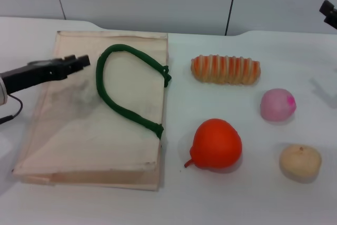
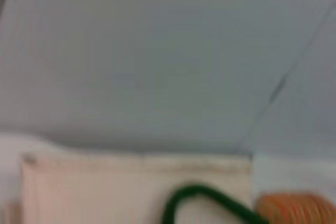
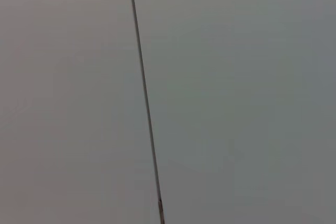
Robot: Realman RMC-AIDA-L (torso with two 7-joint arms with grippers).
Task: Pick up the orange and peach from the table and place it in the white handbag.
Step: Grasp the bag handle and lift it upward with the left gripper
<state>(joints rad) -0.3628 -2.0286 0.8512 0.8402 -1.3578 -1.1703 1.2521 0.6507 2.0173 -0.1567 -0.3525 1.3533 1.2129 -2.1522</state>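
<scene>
My left claw (image 1: 79,62) hovers over the white handbag's (image 1: 73,130) far-left part, empty; whether its fingers are apart, I cannot tell. I judge it's placed to hold the bag open. The bag lies flat, nothing visibly inside. Right of it on the table (image 1: 221,204) sit the orange (image 1: 217,144) and, farther right, the peach (image 1: 277,104). My right claw (image 1: 329,14) idles far right.

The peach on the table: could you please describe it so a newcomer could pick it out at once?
Start at the white handbag lying flat, then look to the fruits on its right. The peach sits below the striped roll, up and right of the orange. It alone is pale pink, unlike the tan fruit nearer the camera.
</scene>
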